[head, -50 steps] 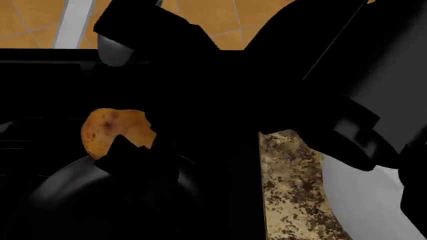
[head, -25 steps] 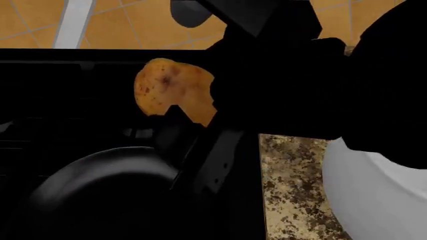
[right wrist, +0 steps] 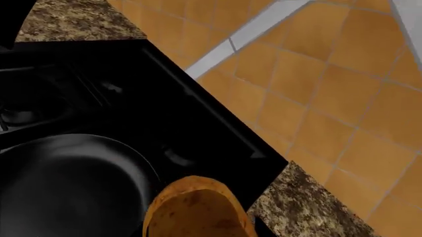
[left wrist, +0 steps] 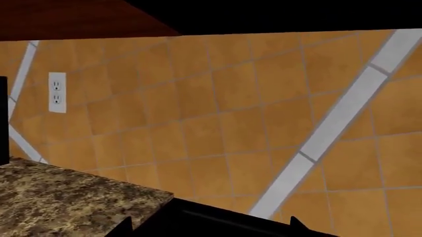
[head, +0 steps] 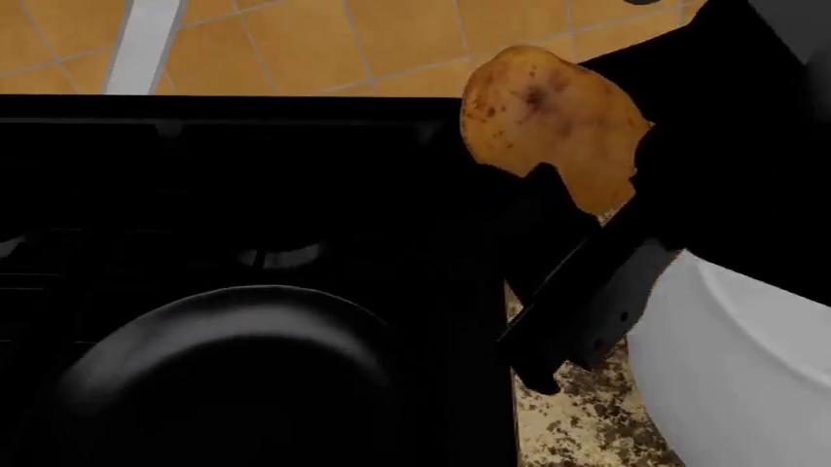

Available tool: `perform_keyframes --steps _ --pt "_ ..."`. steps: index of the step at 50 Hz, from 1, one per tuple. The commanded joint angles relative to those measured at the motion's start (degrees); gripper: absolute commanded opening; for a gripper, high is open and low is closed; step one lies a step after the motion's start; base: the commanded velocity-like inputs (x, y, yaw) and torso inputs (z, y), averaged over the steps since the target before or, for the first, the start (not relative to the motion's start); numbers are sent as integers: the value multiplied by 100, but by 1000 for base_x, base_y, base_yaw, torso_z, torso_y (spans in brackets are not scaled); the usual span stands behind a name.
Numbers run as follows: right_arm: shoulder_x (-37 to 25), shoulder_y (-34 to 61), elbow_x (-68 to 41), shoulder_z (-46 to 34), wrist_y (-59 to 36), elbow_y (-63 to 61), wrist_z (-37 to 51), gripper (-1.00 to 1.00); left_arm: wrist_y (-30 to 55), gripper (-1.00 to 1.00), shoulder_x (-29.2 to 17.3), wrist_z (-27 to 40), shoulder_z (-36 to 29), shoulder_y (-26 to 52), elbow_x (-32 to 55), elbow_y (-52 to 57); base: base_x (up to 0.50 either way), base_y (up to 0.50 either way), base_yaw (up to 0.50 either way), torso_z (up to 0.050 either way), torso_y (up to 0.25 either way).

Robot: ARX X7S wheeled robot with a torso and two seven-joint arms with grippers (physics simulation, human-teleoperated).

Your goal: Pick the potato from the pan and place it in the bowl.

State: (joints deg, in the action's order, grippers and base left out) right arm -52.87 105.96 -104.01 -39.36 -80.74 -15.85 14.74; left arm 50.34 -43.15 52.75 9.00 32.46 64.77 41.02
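At two o'clock in the head view, the right gripper (head: 585, 195) grips the speckled golden-brown potato (head: 552, 122) above the white round bowl's (head: 727, 370) rim. The round black pan (head: 221, 370) sits at seven o'clock. The left gripper's fingers are not visible.

Open air between raised potato (head: 552, 122) and bowl (head: 740, 370) rim.

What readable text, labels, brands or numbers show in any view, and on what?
None: no words, numbers or brand marks can be read in any view.
The speckled golden-brown potato, round black frying pan, smooth white bowl and white wall outlet are all unmarked.
The black stove top, granite counter and orange wall tiles carry no lettering either.
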Motion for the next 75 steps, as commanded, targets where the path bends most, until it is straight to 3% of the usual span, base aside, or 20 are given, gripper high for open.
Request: perform_keyframes --steps 1,16,34,49,75 --pt "-486 463 -573 -129 -211 98 814 -100 -156 100 28 -195 -9 -115 -161 -108 0 0 0 0 0" --pt "-1148 829 -888 -336 -325 272 1458 -100 -239 100 100 -308 -163 -89 -303 -216 0 0 0 0 0" --pt "-1450 1135 -1203 -779 -468 671 2060 -100 -429 100 192 -492 -282 -182 -538 -401 0 0 0 0 0" --pt "-2164 357 -862 -715 103 452 1581 -100 -492 100 244 -563 -397 -174 -652 -528 0 0 0 0 0" --pt "-2795 -226 -589 -769 724 322 1404 -100 -612 100 314 -656 -535 -222 -825 -666 0 0 0 0 0"
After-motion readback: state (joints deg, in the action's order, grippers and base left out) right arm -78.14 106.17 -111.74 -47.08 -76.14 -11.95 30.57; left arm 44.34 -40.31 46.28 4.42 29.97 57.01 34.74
